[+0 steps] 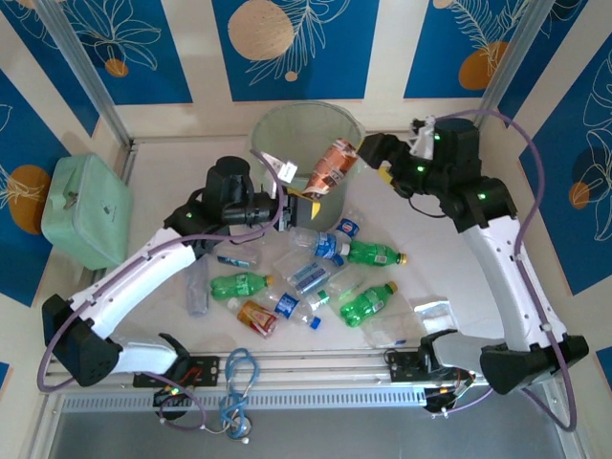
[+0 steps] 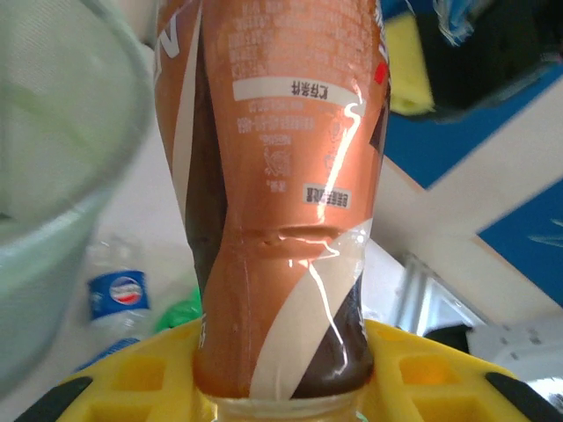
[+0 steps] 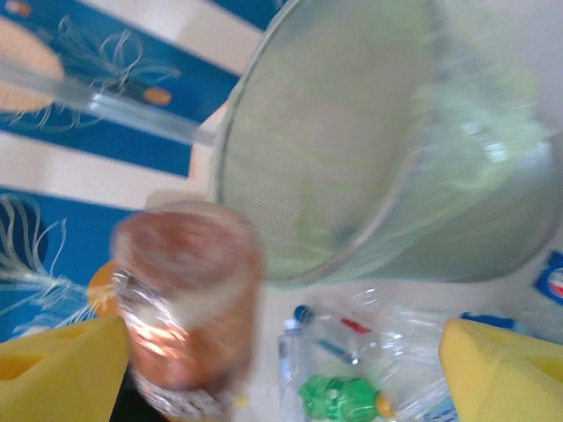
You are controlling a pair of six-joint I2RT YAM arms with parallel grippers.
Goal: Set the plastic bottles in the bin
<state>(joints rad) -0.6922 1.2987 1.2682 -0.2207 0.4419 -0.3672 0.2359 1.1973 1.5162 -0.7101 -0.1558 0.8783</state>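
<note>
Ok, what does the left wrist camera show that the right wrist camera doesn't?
Left wrist, not right wrist: the brown bottle up close, its printed label readable as print, its neck end clamped between the left jaws' yellow pads.
Right wrist, not left wrist: a fuller look into the open mouth of the bin, and the right jaws standing wide apart, closed on nothing.
Both: the brown bottle beside the bin, with loose bottles lying below.

Noted amber bottle [image 1: 334,164] tilted over near rim of bin [image 1: 287,129], clamped at its lower end in left tool [image 1: 308,203]. Found right tool [image 1: 381,161] spread, just beside the bottle's upper end. Counted roughly ten bottles [image 1: 239,284] scattered on surface [image 1: 435,253]; mint-green case [image 1: 84,210] at left.
</note>
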